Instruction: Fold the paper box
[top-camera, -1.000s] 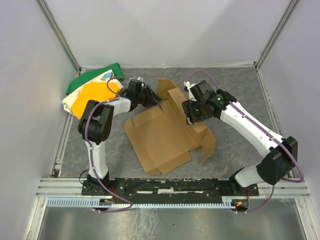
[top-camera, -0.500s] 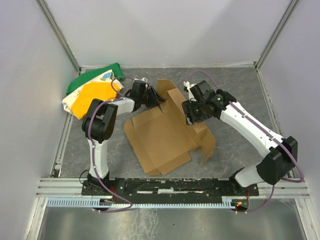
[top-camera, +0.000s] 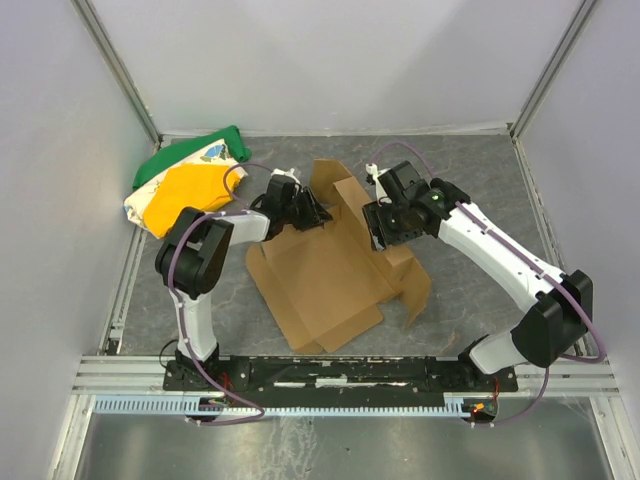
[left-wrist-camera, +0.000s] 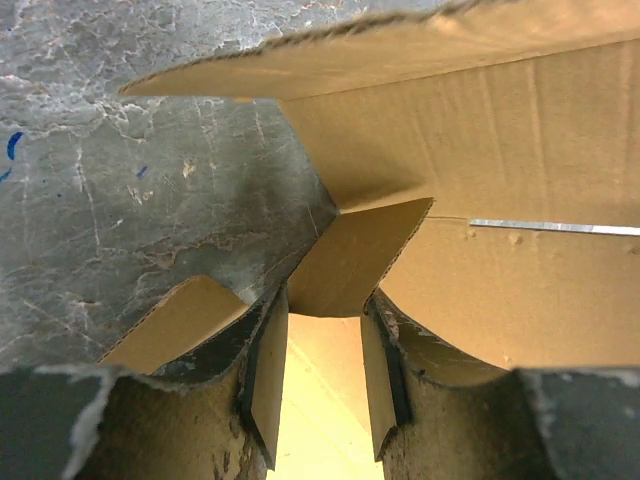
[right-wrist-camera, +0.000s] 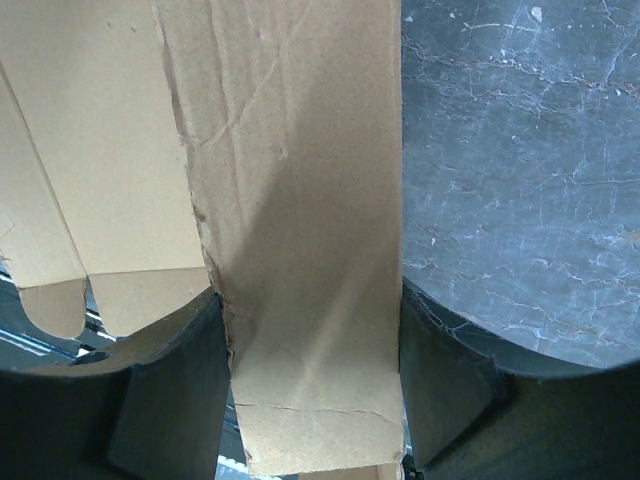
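Your paper box (top-camera: 320, 275) lies in the middle of the tabletop (top-camera: 470, 190) as an opened brown sheet. Its main panel is flat, a flapped panel stands up at its 12 o'clock edge, and another flap sticks up off the surface at 4 o'clock.

Your left claw (top-camera: 316, 216) sits at the sheet's 11 o'clock corner, low to the surface and pointing toward 3 o'clock, just where the raised far panel meets the flat part. From the left wrist you can see a small flap (left-wrist-camera: 350, 265) reaching down into the gap between the fingers (left-wrist-camera: 262, 375), with larger cardboard panels above it and to the right, and bare tabletop at the upper left. The jaws stand a little apart around that flap, but you cannot tell whether the pads actually pinch it.

Your right claw (top-camera: 382, 236) is over the sheet's 2 o'clock side, pointing down onto the folded-up part there. In the right wrist view a cardboard strip (right-wrist-camera: 310, 250) fills the whole gap, and both fingers (right-wrist-camera: 445, 375) press against its edges, so this claw is grasping the paper box across that strip. More of the sheet shows at 9 o'clock of the strip and bare tabletop at 3 o'clock.

A green, yellow and white cloth bundle (top-camera: 185, 185) rests at 10 o'clock on the tabletop, apart from the box.
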